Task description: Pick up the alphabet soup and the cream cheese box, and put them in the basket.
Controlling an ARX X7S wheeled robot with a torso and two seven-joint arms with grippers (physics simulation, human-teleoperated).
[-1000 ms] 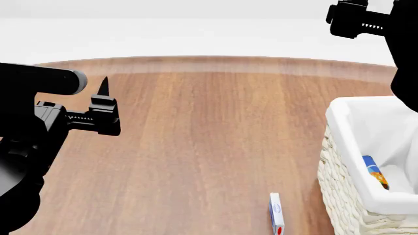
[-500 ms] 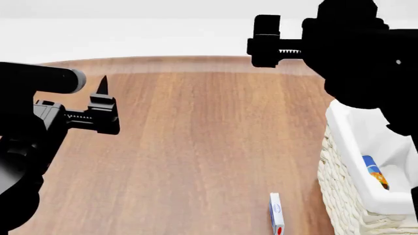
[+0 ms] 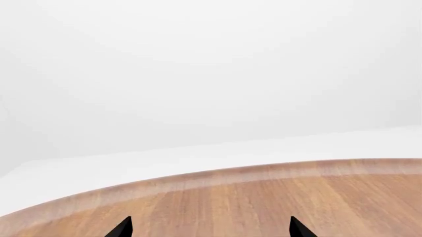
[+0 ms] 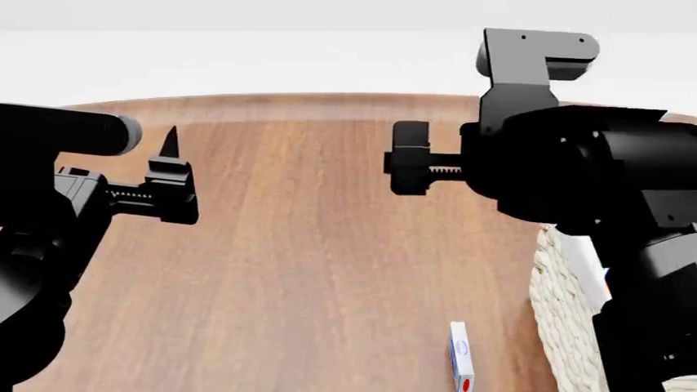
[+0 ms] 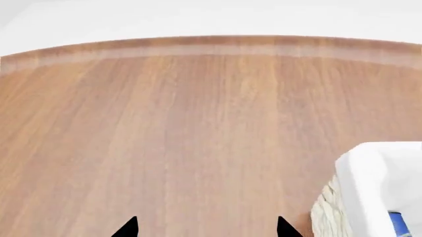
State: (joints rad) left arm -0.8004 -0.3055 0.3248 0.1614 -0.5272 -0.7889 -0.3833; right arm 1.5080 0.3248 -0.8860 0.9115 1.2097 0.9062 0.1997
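Wood table under both my arms, white backdrop beyond. Basket at table's right side, mostly hidden behind my right arm in head view. Alphabet soup inside basket, blue label edge showing. Cream cheese box on table just left of basket. Left gripper spread, empty. Right gripper spread, empty, left of basket.

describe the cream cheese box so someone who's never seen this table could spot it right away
Start at the round brown wooden table and find the pale woven wicker basket with a white cloth liner at its right side. Just left of the basket, near the table's front edge, stands the cream cheese box, a small thin white box on edge. Its blue and red marks single it out on the bare wood.
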